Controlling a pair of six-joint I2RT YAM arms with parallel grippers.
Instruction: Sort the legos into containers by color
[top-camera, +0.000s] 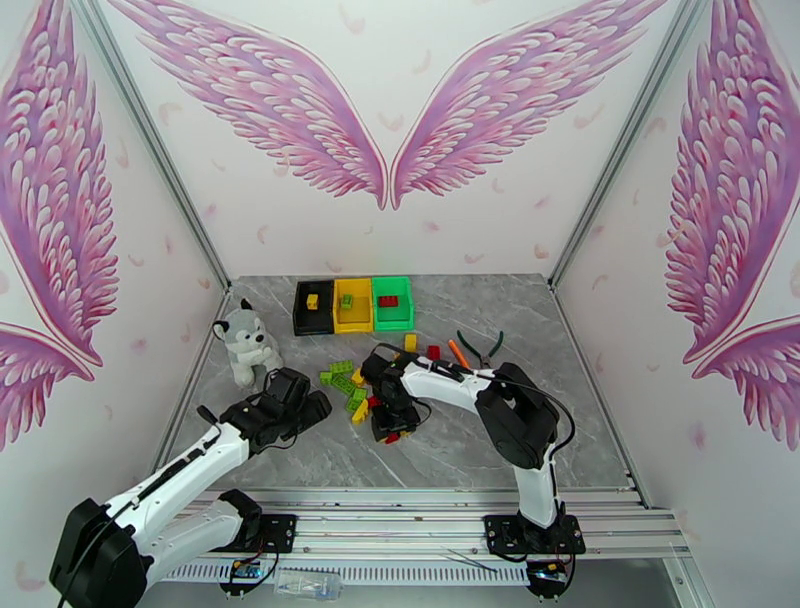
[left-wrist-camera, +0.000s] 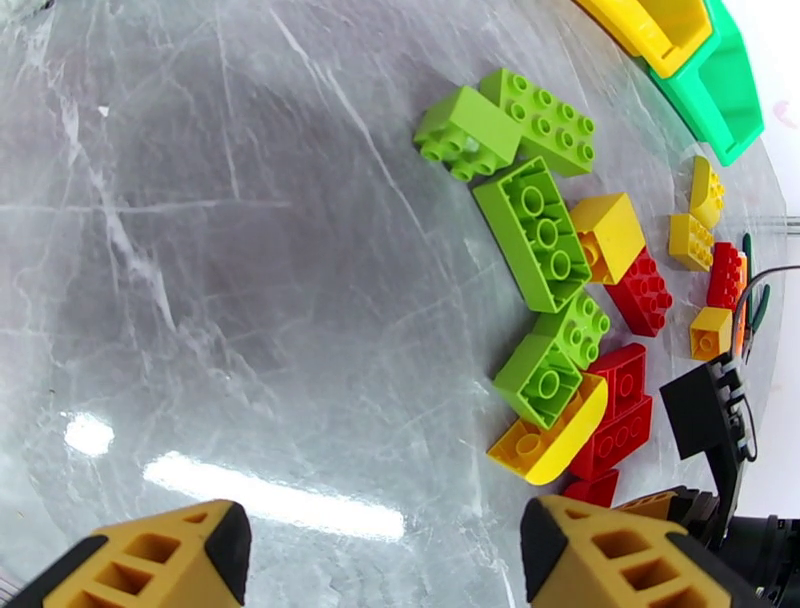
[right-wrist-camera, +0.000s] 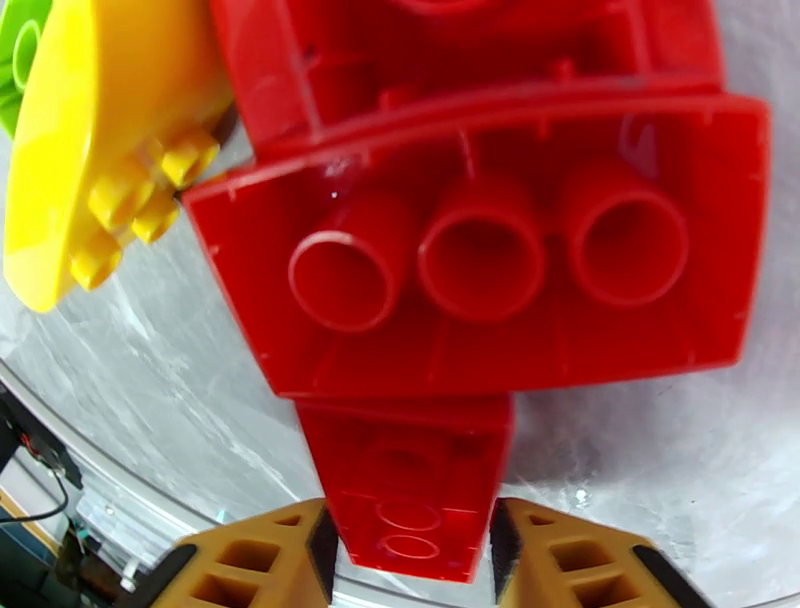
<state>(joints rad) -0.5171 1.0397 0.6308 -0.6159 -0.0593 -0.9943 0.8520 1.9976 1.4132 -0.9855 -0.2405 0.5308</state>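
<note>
The legos lie in a loose pile (top-camera: 350, 385) of red, yellow and light green bricks at mid-table. My right gripper (right-wrist-camera: 412, 530) points down at the pile's near edge (top-camera: 392, 430), shut on a small red lego (right-wrist-camera: 405, 480) whose sides touch both fingers. Just beyond it lie a large upturned red lego (right-wrist-camera: 480, 260) and a curved yellow lego (right-wrist-camera: 90, 150). My left gripper (left-wrist-camera: 385, 545) hangs open over bare table left of the pile (top-camera: 315, 405), nothing between its fingers. The black (top-camera: 301, 318), yellow (top-camera: 352, 322) and green (top-camera: 393, 322) containers stand in a row at the back.
A plush husky (top-camera: 245, 345) sits at the left, behind my left arm. An orange stick (top-camera: 458, 352) and pliers (top-camera: 482, 346) lie right of the pile, with a yellow brick (top-camera: 410, 342) and a red brick (top-camera: 433, 352) nearby. Each bin holds a brick.
</note>
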